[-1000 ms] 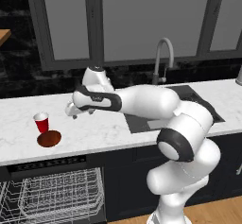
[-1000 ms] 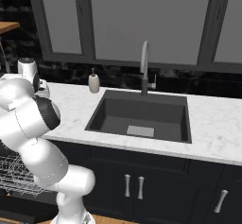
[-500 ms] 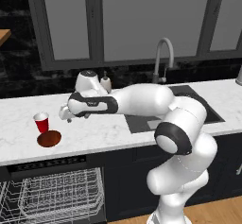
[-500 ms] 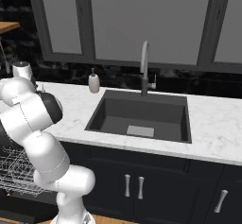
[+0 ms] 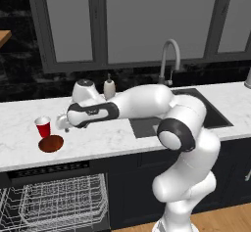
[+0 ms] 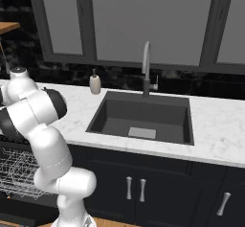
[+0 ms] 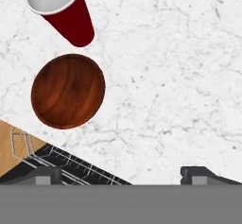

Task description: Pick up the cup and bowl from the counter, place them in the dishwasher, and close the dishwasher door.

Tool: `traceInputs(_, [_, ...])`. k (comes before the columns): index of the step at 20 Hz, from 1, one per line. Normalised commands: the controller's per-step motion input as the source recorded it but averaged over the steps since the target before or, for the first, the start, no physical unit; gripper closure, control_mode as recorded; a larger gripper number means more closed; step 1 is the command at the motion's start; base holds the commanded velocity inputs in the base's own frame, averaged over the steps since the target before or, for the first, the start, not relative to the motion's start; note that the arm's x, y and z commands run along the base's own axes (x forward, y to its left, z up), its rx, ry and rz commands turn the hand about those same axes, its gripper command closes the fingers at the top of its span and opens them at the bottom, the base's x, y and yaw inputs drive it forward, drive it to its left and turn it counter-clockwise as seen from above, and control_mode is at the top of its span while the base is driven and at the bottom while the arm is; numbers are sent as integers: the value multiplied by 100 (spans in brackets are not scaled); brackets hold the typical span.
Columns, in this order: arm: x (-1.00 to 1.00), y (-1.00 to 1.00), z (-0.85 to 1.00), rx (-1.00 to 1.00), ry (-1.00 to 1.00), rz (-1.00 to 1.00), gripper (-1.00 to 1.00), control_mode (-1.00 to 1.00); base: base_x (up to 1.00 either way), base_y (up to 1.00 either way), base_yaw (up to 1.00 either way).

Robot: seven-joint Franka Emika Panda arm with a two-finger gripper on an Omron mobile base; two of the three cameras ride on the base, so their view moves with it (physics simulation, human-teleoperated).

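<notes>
White marble counter (image 5: 112, 138) runs under dark window frames, with a dark inset sink (image 6: 143, 118) and a curved faucet (image 5: 167, 59) behind it. We are stretched out over the counter's left end, our tool (image 5: 62, 123) hanging just right of the cup (image 5: 43, 127). Fingertips (image 7: 201, 173) stand wide apart, as far open as they go, and hold nothing.

Red cup stands upright on the marble, white inside showing in the hand view (image 7: 64, 12). Reddish-brown bowl (image 5: 51, 143) lies flat just in front of it, nearer the counter edge; the two sit close, but they do not touch. Beige soap dispenser (image 5: 109, 86) stands back by the wall, well apart from both.

Dishwasher (image 5: 54, 204) is open below the counter edge, its white wire rack (image 7: 61, 164) pulled out directly under the bowl's side of the counter. Its door is not clearly visible to us.

Step in hand, as we judge it: approach for a first pick. Neither item is between the fingers yet; both sit off to one side in the hand view. We should shift toward the cup until it is centred, then come down with one finger on each side of its wall, below the rim. Mind the bowl alongside, since a finger landing on its lip could flip it off the edge.
</notes>
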Motion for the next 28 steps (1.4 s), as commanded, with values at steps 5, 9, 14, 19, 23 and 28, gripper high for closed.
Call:
traceInputs(5, [12,8,-15,-1,0,0,-100,-100,0,0,0])
traceInputs(9, [8,23,-22,-2,0,0,-100,-100,0,0,0])
traceInputs(14, [4,34,-25,0,0,0,-100,-100,0,0,0])
traceInputs(19, [14,39,-27,0,0,0,-100,-100,0,0,0])
traceInputs(23, [25,13,-24,-1,0,0,-100,-100,0,0,0])
traceInputs(28, [20,0,-25,0,0,0,-100,-100,0,0,0])
